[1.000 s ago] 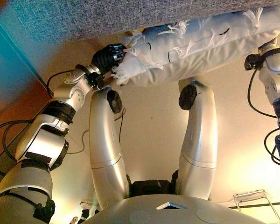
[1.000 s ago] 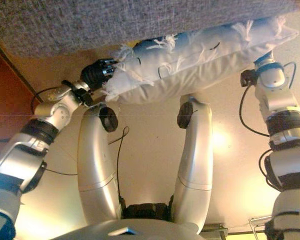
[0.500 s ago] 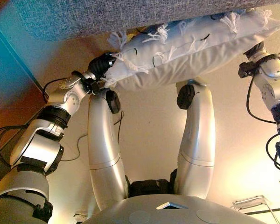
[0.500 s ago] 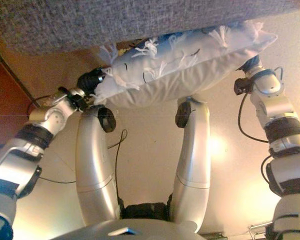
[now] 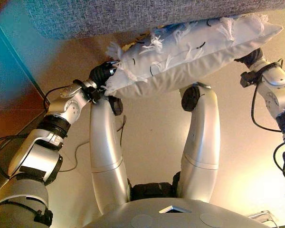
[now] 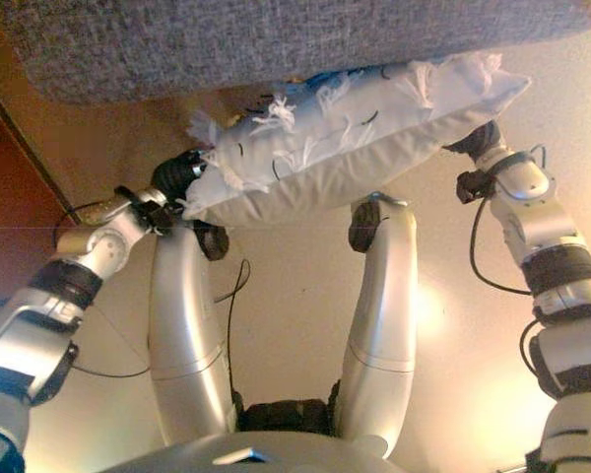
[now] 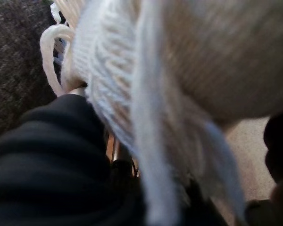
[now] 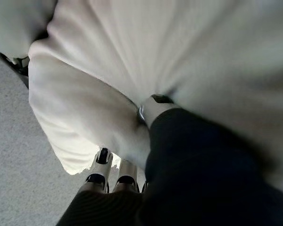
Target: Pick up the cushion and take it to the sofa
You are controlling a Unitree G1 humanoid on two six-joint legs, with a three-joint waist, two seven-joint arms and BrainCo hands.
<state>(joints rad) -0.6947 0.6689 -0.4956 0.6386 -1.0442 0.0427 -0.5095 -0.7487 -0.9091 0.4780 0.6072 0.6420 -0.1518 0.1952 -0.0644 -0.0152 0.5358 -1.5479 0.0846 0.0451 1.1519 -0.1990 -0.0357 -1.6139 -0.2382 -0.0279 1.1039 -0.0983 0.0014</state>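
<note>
Right hand (image 8: 132, 176): fingers curled into the cushion (image 5: 190, 57).
Left hand (image 5: 100, 74): fingers closed on the cushion's corner.
Cushions: one, held by both hands.

1. No text, label, number or sign can be read in any view.
2. The cushion (image 5: 190, 52) carries only short dark stitched marks and white tassels, not letters.

white tasselled cushion (image 5: 190, 52) held against sofa (image 5: 133, 16)
</note>
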